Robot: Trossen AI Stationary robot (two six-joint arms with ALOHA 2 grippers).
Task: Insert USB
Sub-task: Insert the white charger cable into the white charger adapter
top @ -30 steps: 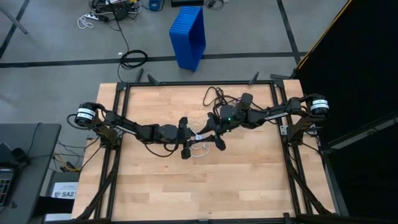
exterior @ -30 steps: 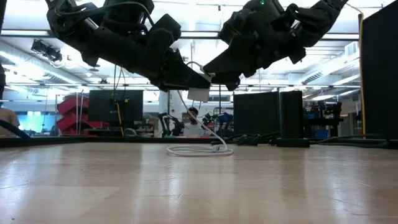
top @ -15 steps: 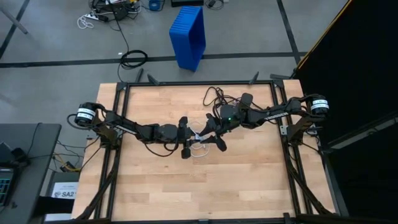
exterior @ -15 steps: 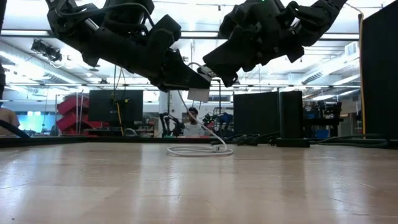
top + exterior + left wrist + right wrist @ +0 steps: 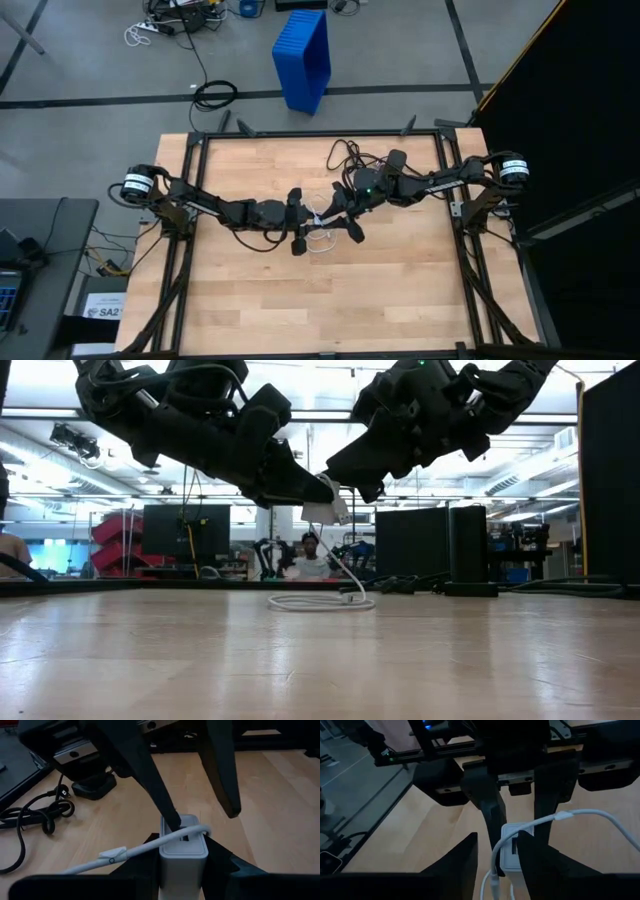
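Observation:
My left gripper (image 5: 310, 220) is shut on a small white charger block (image 5: 183, 851) and holds it above the middle of the table. My right gripper (image 5: 330, 212) faces it from the table's right. Its fingers stand apart, one tip at the block's port face (image 5: 512, 849) and the other off to one side. The USB is a thin white cable. Its loop (image 5: 320, 600) lies flat on the wood below. One strand rises, bends over the port face (image 5: 202, 828) and runs down between my right fingers (image 5: 493, 882). In the low view its white end (image 5: 336, 500) slants in front of the block. My left gripper pinches the block's two side walls (image 5: 165, 862) between its two fingers, coming nearly level from the table's left. The block is lifted clear of the table, its port face turned toward my right gripper. My right gripper has one fingertip (image 5: 171, 819) against the cable's bend on the port face. Its other finger (image 5: 231, 807) stands clear. Whether it holds the cable lower down, I cannot tell.
A black adapter box (image 5: 95, 787) with tangled black cords (image 5: 345, 155) lies on the far part of the table. A blue bin (image 5: 303, 55) stands on the floor beyond. Bare wood (image 5: 320, 300) fills the near half.
The cable's white end was up beside my right fingertips. It has come down and now slants across the front of the block. Both arms have stayed in place, and the loop on the table has not moved.

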